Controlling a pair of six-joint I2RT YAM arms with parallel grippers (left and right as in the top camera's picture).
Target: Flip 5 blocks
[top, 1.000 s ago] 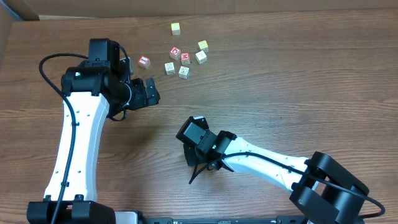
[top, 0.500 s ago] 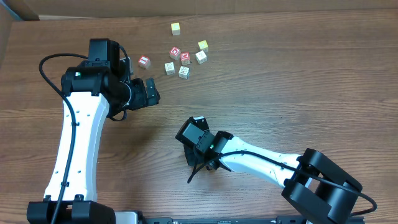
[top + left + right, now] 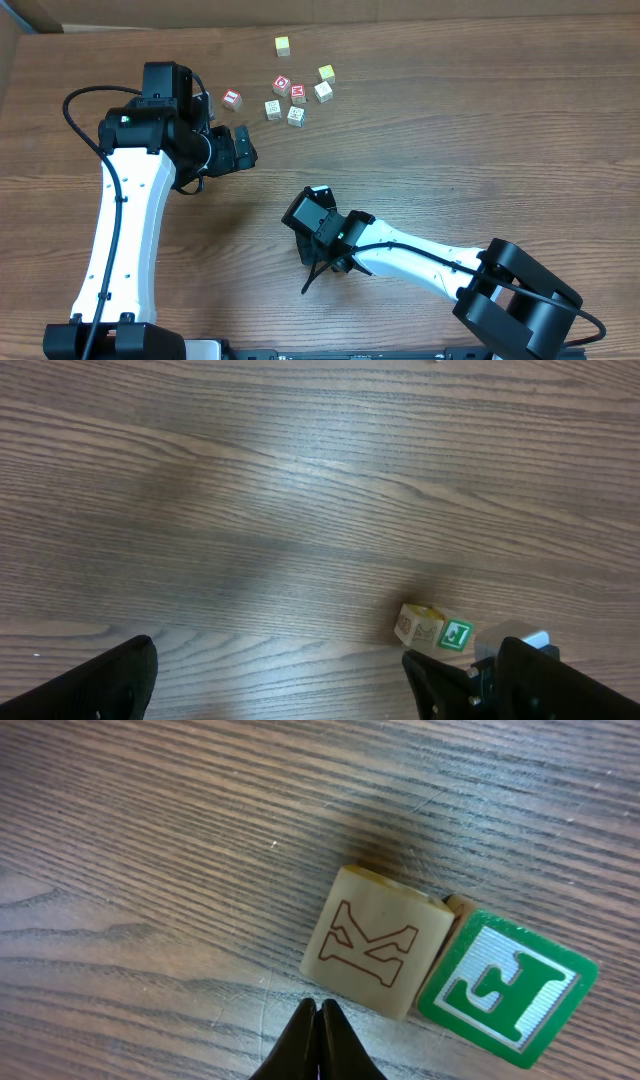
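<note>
Just ahead of your right gripper [image 3: 318, 1038], pinched closed and empty, the pale K block [image 3: 372, 942] touches the green F block [image 3: 505, 992]. Your left gripper [image 3: 236, 146] gapes wide, holding nothing. Overhead, that pair is probably hidden under the arm [image 3: 420, 262].

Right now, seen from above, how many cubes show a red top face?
3: a lone red cube left of the others, then the D cube and M cube side by side further right. More may lie hidden.

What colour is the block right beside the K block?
Green, with a green F-shaped letter on a pale panel; the green block shows best in the right wrist view.
</note>
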